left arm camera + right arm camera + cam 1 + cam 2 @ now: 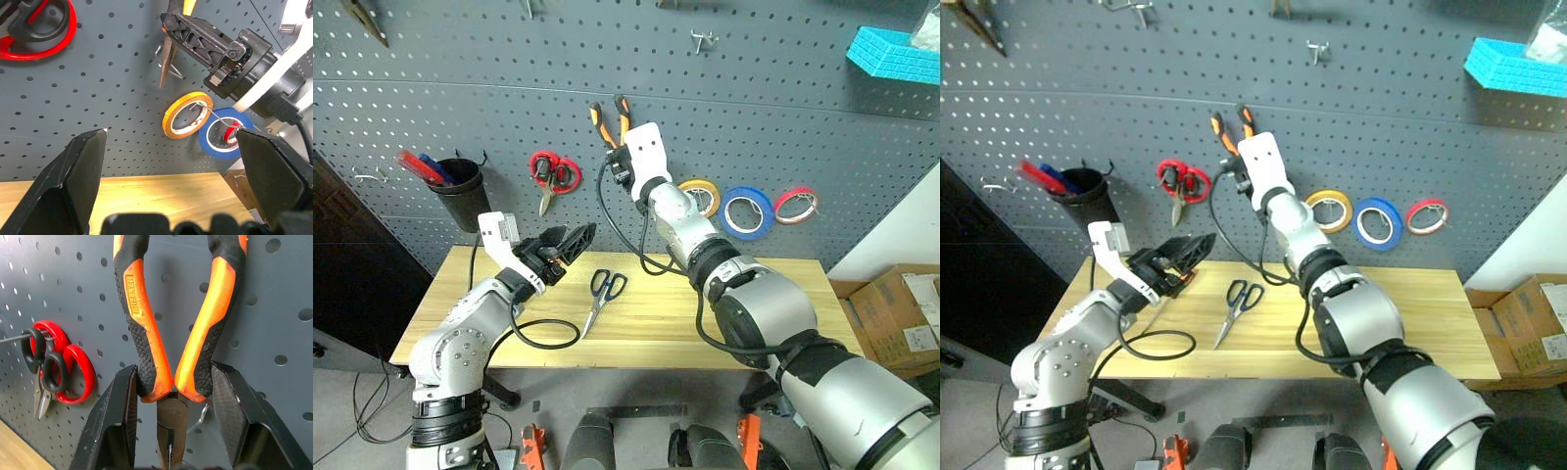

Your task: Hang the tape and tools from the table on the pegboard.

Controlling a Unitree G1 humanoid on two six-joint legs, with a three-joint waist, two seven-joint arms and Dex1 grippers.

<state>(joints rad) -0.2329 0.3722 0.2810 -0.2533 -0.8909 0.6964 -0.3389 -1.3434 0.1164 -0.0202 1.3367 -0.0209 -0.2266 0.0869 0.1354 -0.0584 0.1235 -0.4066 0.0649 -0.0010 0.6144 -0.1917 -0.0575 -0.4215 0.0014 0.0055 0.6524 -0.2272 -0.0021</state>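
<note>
The blue tape [747, 211] already hangs on the pegboard [431, 117], the right tool [171, 423] pinches the pliers [171, 333] against it, the left tool [171, 161] gapes empty, and the dark scissors [604, 294] wait on the desk [773, 313].

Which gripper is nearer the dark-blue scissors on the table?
Left. The left gripper hovers open high above the table. The right gripper is up at the pegboard, shut on the pliers.
</note>
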